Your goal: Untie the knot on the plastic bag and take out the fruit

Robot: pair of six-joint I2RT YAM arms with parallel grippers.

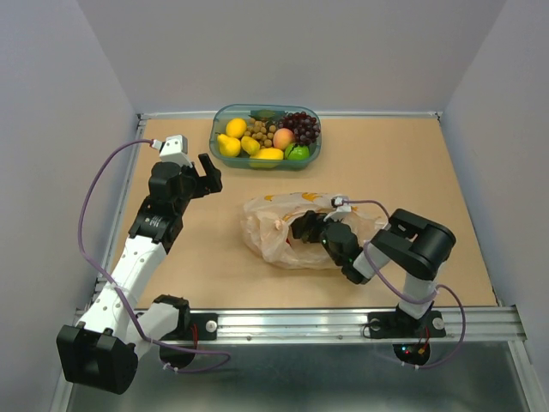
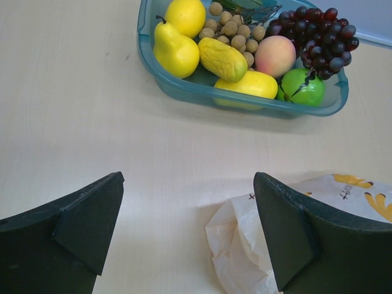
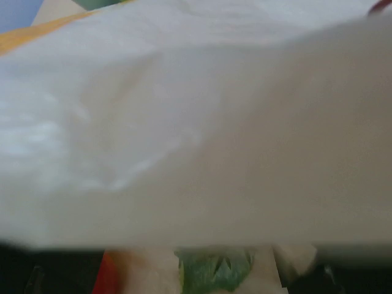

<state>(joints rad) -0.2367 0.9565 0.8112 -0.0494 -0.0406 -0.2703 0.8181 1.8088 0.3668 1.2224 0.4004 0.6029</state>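
Observation:
The plastic bag [image 1: 283,236] lies crumpled in the middle of the table, pale and translucent with orange marks. My right gripper [image 1: 313,227] reaches into it from the right, jaws spread. In the right wrist view the bag's film [image 3: 196,122] fills nearly everything. A blurred red and green shape [image 3: 214,269] shows below it. I cannot make out the knot. My left gripper [image 1: 211,174] hangs open and empty above the table, left of the bag [image 2: 245,239]. Fruit lies in the teal tub [image 1: 221,150]: a peach [image 2: 275,55], grapes [image 2: 318,30], and yellow pieces.
The tub [image 2: 184,92] stands at the back centre, near the rear wall. It also holds a green apple [image 2: 301,87], a yellow pear [image 2: 173,52] and a cluster of small brown balls [image 2: 236,30]. Walls close the table on three sides.

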